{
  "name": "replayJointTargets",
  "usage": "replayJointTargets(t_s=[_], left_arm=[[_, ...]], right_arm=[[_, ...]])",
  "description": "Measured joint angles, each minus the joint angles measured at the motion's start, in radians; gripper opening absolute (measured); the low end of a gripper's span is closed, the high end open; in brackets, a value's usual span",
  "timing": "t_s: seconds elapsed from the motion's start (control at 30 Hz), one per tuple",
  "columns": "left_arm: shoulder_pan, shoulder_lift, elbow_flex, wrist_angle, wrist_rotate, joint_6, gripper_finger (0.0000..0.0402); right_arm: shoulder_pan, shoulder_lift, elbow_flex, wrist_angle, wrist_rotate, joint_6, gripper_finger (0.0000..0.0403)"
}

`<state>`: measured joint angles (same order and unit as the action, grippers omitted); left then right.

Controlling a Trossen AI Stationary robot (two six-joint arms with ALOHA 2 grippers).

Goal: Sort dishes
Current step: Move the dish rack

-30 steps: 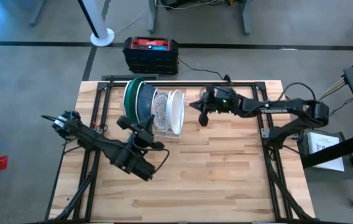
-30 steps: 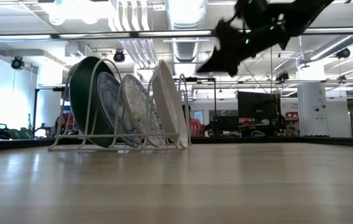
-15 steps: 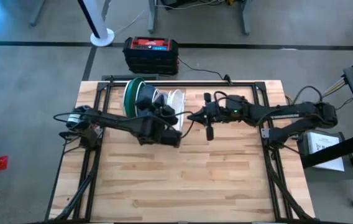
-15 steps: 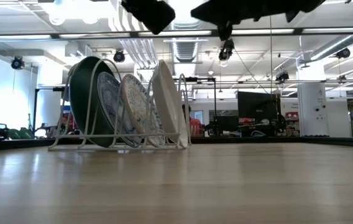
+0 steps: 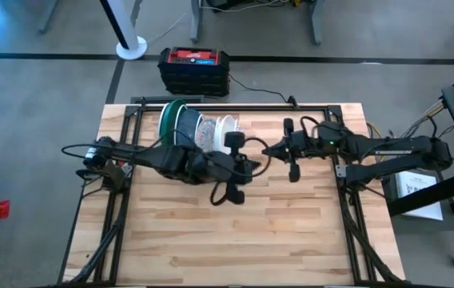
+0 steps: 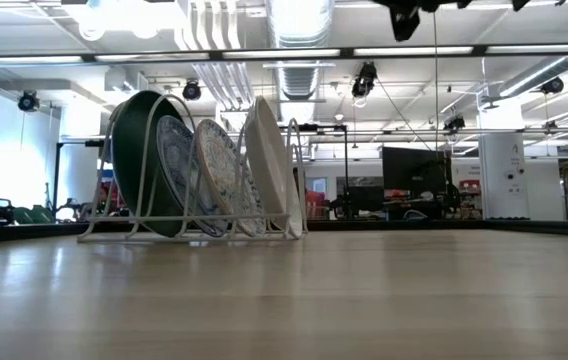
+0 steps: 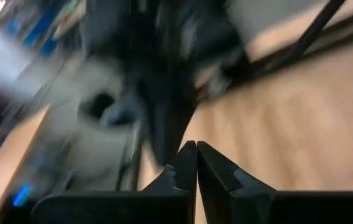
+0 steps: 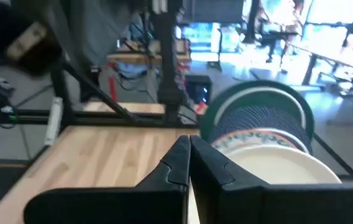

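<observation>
Plates point(image 5: 199, 132) stand on edge in wire rack point(image 6: 144, 228) nr far edge of surface point(image 5: 291, 232), left of centre. Left hand point(image 5: 239, 160) pressed together, empty, just beside rack. Right hand point(image 5: 268, 150) pressed together, empty, nr far edge, apart from plates.

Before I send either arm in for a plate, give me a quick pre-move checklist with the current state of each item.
1. Plates seated upright in the white wire rack: ok; green plate, floral plate and white plate all stand in slots.
2. Left gripper empty: ok, jaws shut on nothing, over bare table right of the rack.
3. Right gripper empty: ok, jaws shut, farther right of the rack.
4. Jaws ready to take a rim: not ok, both need opening.
5. Arms apart from each other: not ok, grippers nearly touch in the high view.
6. Height above the plates: cannot tell.
</observation>
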<state>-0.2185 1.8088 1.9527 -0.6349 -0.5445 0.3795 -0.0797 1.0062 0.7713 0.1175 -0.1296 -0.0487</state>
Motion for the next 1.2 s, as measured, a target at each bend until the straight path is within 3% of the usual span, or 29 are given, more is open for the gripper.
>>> replayJointTargets(t_s=[0.13,0.27,0.4,0.67,0.83,0.97,1.2], left_arm=[[0.020,-0.001,0.055,0.042,0.089,0.031,0.0000],[0.022,-0.002,0.056,0.053,0.140,0.057,0.0000],[0.027,-0.039,-0.024,0.125,0.152,0.073,0.0000],[0.041,-0.259,-0.395,0.417,0.200,0.058,0.0000],[0.040,-0.442,-0.672,0.705,0.201,0.055,0.0000],[0.060,-0.468,-0.852,1.032,0.293,0.100,0.0000],[0.089,-0.430,-0.971,1.093,0.356,0.046,0.0000]], right_arm=[[0.057,-0.062,-0.036,0.000,0.008,-0.006,0.0000],[0.150,-0.122,-0.077,0.035,0.155,-0.046,0.0000],[0.217,-0.167,-0.107,0.035,0.258,-0.069,0.0000],[0.233,-0.260,-0.165,0.031,0.294,-0.066,0.0000],[0.228,-0.283,-0.177,0.054,0.311,-0.079,0.0000],[0.208,-0.203,-0.176,0.203,0.268,-0.105,0.0000],[0.155,-0.010,-0.133,0.238,0.237,-0.118,0.0000]])
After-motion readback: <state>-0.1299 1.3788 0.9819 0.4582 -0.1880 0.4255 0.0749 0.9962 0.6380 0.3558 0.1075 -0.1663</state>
